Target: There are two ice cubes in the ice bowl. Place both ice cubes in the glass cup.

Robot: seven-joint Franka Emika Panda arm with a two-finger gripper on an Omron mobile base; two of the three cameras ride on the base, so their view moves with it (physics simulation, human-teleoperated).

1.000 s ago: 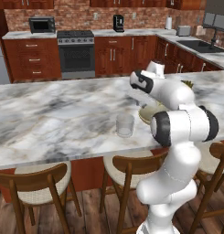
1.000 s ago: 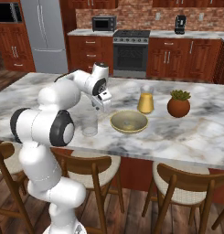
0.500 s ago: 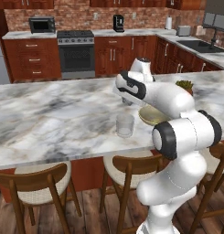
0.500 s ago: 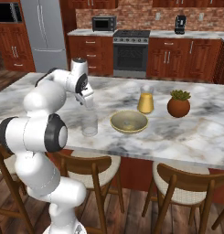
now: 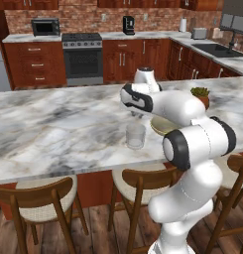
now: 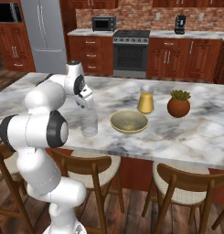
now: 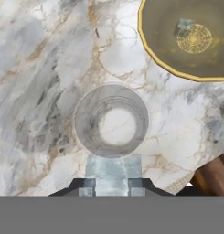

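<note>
Gripper [image 7: 112, 183] clamped on pale ice cube [image 7: 113, 170], poised above glass [image 7: 111, 120] on marble counter [image 7: 35, 91]. Glass upright, near counter's front edge. Right of it, apart: bowl [image 7: 195, 39], second cube [image 7: 183, 26] inside.

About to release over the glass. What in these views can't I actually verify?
- Held ice cube, hand view: its lower part is cut off by the fingers and the bottom edge.
- Second ice cube, hand view: a faint blurred lump in the ice bowl.
- Ice bowl: mostly hidden by the arm in the left base view, and cut by the top and right edges in the hand view.
- Height of the held cube above the glass cup: cannot tell.
</note>
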